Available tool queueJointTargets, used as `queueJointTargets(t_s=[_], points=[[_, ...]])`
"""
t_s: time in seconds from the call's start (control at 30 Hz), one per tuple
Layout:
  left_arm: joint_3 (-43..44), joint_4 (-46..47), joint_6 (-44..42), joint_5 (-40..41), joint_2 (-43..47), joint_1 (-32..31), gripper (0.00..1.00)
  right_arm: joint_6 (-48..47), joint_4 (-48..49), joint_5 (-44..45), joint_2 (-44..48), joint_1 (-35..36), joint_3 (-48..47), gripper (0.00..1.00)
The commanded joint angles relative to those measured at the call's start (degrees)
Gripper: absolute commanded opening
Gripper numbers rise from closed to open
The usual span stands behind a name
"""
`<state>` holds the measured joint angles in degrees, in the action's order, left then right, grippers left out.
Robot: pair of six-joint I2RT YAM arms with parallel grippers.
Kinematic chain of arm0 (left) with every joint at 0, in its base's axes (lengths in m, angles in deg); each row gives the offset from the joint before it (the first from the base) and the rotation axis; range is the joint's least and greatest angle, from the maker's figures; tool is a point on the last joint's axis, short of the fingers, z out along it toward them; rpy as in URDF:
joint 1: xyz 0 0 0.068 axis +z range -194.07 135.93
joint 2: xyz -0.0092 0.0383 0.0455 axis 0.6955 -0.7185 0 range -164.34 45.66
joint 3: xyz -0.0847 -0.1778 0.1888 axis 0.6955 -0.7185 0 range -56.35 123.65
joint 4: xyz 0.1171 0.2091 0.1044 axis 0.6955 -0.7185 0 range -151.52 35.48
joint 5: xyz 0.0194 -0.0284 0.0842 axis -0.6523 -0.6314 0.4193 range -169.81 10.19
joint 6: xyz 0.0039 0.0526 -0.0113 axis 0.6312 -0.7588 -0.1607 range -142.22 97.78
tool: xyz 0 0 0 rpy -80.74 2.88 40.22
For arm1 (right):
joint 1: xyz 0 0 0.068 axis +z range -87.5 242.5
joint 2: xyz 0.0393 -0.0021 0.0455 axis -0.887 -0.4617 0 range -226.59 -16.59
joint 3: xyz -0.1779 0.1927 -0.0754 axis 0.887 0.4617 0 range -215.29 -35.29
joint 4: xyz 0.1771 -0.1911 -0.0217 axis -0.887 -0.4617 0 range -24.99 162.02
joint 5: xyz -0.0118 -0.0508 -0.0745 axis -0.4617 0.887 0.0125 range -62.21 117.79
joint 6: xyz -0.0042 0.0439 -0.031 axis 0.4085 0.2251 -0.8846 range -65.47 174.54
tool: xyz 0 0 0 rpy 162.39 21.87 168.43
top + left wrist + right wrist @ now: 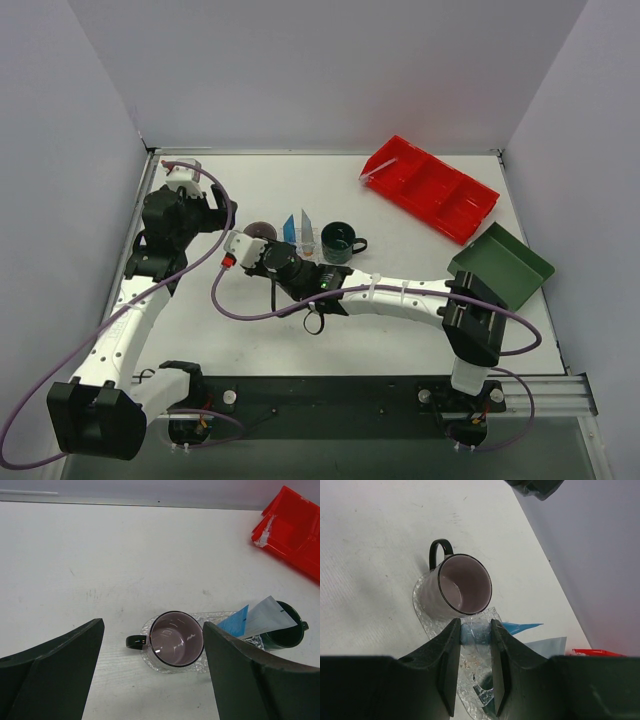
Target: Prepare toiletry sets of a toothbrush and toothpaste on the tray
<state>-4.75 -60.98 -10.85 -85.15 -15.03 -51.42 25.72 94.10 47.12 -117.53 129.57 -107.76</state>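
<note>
Clear glittery tray (146, 654): mid-table, slightly toward the left edge. On it: mauve cup (176, 639), upright, at its left end. Blue tube (235, 622) and white tube (265, 615): side by side, between the cup and a dark green mug (287, 635). Right claw (475, 622): over the tray just beside the cup, narrowed, pinching a slim bluish clear-wrapped toothbrush (476, 632). Left claw (153, 624): spread wide, holding nothing, near the table's far left corner, facing the cup. Red bin (430, 185): far right corner. Dark green tray (500, 265): right edge, tilted.
</note>
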Motion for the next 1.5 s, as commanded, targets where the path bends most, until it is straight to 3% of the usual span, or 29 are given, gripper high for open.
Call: queueJointTargets(t_s=[0.0,1.47], points=[[1.76,1.1,-0.48,-1.07,-0.13,0.06,0.91,0.17,4.45,0.8,0.31,-0.62,0.83,0.0],[1.76,1.27,-0.48,-1.6,-0.66,0.06,0.9,-0.45,18.87,0.79,-2.06,-3.52,8.48,0.0]])
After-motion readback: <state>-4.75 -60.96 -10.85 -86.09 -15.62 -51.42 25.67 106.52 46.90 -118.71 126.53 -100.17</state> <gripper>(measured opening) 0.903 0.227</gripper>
